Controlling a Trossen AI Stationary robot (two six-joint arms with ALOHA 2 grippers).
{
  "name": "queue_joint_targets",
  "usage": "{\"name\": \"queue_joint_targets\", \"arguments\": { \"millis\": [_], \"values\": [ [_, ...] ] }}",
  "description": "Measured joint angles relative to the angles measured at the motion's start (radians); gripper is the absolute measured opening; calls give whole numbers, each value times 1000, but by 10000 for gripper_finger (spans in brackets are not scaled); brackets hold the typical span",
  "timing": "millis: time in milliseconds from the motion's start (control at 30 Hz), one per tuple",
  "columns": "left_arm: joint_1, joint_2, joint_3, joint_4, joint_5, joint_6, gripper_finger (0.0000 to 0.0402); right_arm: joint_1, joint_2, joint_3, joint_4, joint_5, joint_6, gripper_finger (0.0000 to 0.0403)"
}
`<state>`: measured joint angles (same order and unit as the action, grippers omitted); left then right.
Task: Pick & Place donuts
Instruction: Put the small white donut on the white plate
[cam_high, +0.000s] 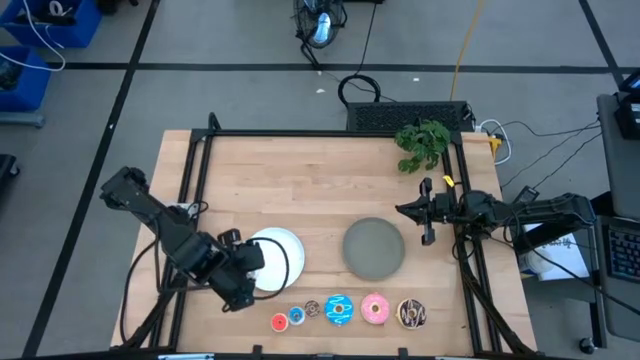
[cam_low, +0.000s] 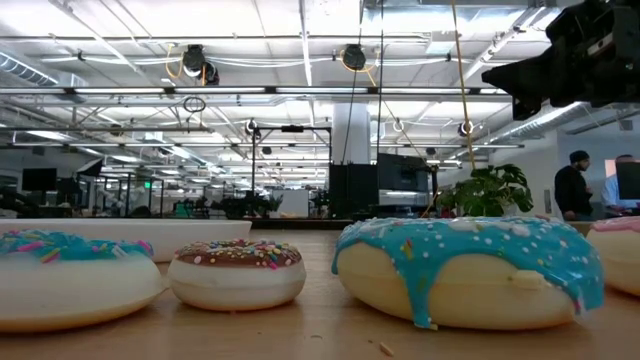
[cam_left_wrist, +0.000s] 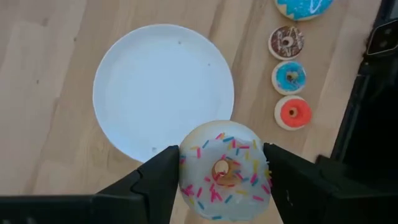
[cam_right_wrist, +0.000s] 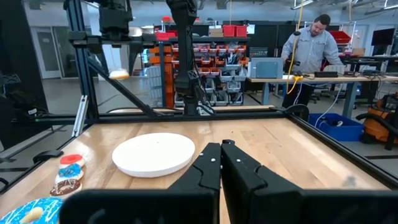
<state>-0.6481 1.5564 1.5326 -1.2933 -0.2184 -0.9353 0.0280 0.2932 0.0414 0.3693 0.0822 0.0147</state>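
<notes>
Dark fingers of the left gripper (cam_left_wrist: 221, 180) pinch a white donut (cam_left_wrist: 225, 170) with pink and mixed sprinkles, one finger on each side of it. In the left wrist view the held donut hangs over the near rim of the white plate (cam_left_wrist: 163, 87), whose surface is bare. The high view puts this left gripper (cam_high: 250, 262) at the left edge of that white plate (cam_high: 284, 258), on the front left part of the wooden table (cam_high: 300, 180).

Along the table's front edge lies a row of donuts: a tiny red one (cam_high: 279, 322), a tiny blue one (cam_high: 296, 317), a tiny brown one (cam_high: 313, 309), then the larger blue sprinkled donut (cam_high: 338, 309), the pink donut (cam_high: 375, 309) and the dark brown donut (cam_high: 411, 314) with pale drizzle. The left wrist view shows the red (cam_left_wrist: 293, 112), small blue (cam_left_wrist: 288, 77) and brown (cam_left_wrist: 286, 42) ones in a line just beside the plate. In the low view the large blue donut (cam_low: 470, 270) fills the foreground, with the small brown one (cam_low: 237, 273) beside it.

A grey plate (cam_high: 374, 248) sits to the right of the white one, near the table's middle. The right gripper (cam_high: 427, 222) hovers just right of it, well apart from the donuts; its fingers (cam_right_wrist: 205, 171) are pressed together and hold nothing. A green plant (cam_high: 422, 145) stands at the back right corner. Beyond the table, a person (cam_right_wrist: 312, 53) stands at a workbench.
</notes>
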Motion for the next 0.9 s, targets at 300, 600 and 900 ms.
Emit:
{"name": "queue_joint_targets", "arguments": {
  "millis": [300,600,900],
  "values": [
    [31,0,0,-7,3,45,227,0,0,0,-5,0,0,0],
    [223,43,-70,-31,-6,215,227,0,0,0,-2,0,0,0],
    [401,120,-201,291,113,577,227,0,0,0,-1,0,-12,0]
  ]
}}
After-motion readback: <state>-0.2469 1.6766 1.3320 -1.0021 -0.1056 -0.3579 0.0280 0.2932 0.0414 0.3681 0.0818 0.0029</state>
